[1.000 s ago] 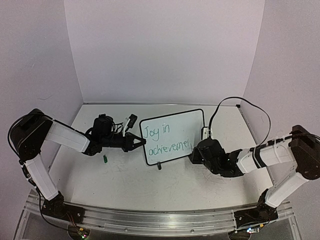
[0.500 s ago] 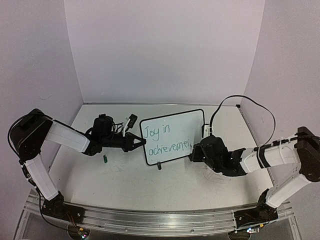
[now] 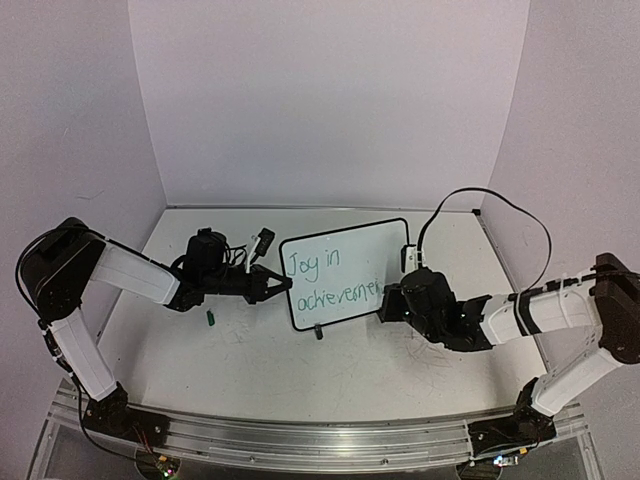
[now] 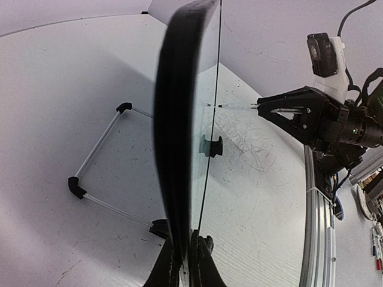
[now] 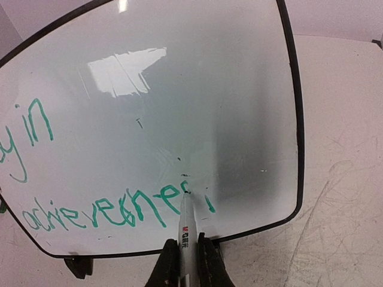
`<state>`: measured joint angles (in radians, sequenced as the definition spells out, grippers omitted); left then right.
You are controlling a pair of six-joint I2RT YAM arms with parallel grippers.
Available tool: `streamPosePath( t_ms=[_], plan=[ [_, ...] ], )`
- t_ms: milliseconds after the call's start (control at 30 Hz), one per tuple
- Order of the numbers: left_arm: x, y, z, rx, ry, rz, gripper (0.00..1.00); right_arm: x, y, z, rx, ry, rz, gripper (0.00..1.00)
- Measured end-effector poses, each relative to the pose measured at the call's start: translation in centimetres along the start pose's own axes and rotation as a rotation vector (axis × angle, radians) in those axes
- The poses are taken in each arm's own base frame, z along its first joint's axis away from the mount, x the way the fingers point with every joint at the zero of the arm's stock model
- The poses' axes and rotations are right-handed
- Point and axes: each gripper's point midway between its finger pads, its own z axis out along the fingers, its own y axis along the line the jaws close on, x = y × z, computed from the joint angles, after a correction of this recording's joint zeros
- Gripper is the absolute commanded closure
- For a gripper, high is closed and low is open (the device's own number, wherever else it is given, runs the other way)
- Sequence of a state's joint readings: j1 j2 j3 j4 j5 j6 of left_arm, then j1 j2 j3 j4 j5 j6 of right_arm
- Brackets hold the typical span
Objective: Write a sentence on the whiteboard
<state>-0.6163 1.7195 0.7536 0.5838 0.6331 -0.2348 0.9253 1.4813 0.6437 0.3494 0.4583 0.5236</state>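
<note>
table (image 3: 300,370): white, grey-scuffed | walls (image 3: 330,100): pale lilac | whiteboard (image 3: 360,250): standing on table

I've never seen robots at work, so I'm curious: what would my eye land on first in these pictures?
A small whiteboard stands propped up in the middle of the table, with a green sentence handwritten across it in two lines. The right arm's fingers hold a marker with its tip at the end of the lower line, while the left arm's fingers pinch the board's left edge.
</note>
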Motion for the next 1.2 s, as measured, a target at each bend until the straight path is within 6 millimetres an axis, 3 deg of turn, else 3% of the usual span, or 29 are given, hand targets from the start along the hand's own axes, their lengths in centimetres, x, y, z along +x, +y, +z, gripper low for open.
streamPosePath(
  t_ms=[1200],
  plan=[
    [0.06, 0.02, 0.00, -0.001, 0.002, -0.003, 1.00, 0.13, -0.50, 0.83, 0.051, -0.014, 0.004, 1.00]
  ],
)
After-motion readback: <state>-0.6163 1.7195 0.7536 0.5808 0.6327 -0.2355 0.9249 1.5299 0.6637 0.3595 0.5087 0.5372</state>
